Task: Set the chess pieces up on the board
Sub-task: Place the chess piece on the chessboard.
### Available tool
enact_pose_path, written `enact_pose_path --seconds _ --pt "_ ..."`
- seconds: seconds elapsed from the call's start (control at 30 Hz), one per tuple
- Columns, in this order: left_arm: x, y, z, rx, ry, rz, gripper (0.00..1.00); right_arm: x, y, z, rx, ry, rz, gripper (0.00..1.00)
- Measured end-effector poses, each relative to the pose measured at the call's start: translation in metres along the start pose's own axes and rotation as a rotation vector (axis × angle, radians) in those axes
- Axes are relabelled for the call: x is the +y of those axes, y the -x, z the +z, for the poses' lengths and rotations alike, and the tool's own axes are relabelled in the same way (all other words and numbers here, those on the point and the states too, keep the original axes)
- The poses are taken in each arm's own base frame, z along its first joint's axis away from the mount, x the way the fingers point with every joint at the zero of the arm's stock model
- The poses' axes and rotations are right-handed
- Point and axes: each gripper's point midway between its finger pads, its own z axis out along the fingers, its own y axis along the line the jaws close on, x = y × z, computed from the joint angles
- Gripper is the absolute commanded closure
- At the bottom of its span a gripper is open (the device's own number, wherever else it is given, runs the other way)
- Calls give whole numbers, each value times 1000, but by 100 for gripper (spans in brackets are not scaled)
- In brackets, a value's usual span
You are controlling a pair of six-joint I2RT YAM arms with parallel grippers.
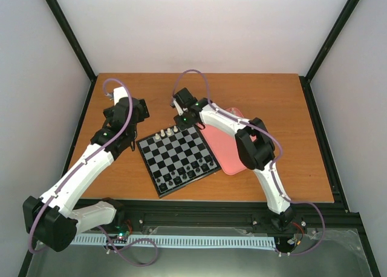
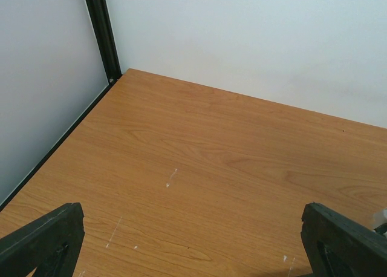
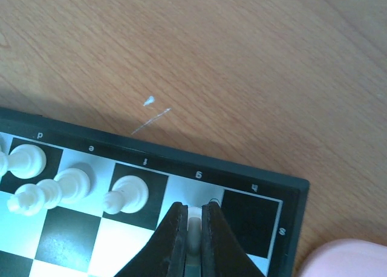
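The board (image 1: pixel 176 153) lay angled at the centre of the worktop (image 1: pixel 272 107), with a few white chess pieces (image 3: pixel 127 195) standing along its far edge and dark pieces (image 1: pixel 188 174) grouped along its near edge; most of the white side was judged unfilled. The right pincer (image 3: pixel 195 214) was closed on one more white piece (image 3: pixel 193 225) over the g-file square. The left pincer (image 2: pixel 190 219) stood open and empty above bare worktop.
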Motion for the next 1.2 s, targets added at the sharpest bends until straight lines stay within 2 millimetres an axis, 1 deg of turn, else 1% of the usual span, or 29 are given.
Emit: enact_pose_path --seconds 0.23,0.43,0.73,0.77,0.93,0.97,1.2 --pt "0 0 0 0 0 0 0 11 0 5 4 13 -15 97" --pt "0 0 0 0 0 0 0 10 3 8 3 12 -15 96" --pt "0 0 0 0 0 0 0 9 -5 16 32 6 -16 95" --pt "0 0 0 0 0 0 0 9 -5 16 31 5 -17 93" --pt "0 0 0 0 0 0 0 9 -5 16 35 2 -20 79" --pt "0 0 0 0 0 0 0 9 -5 16 35 2 -21 77" --pt "0 0 0 0 0 0 0 7 -5 16 35 -8 -23 74"
